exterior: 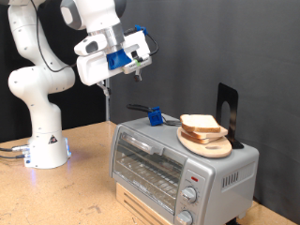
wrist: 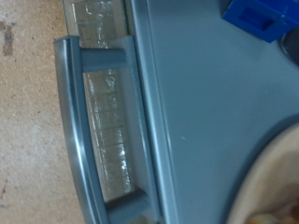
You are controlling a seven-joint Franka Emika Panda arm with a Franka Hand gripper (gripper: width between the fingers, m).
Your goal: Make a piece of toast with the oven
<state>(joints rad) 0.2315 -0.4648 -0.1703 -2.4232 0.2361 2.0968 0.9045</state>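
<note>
Silver oven (exterior: 178,159) is seen shut, toast (exterior: 200,124) resting on top; gripper (exterior: 106,90) is raised above, its fingers fully open.

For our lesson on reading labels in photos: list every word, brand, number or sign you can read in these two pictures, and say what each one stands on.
No text can be read in either picture.
Oven: faint marks around the two knobs, too small to read.
Robot base: a small dark mark, too blurred to read.
Gripper: no lettering shows.
Piece of toast, wooden board, blue object: no writing.
</note>
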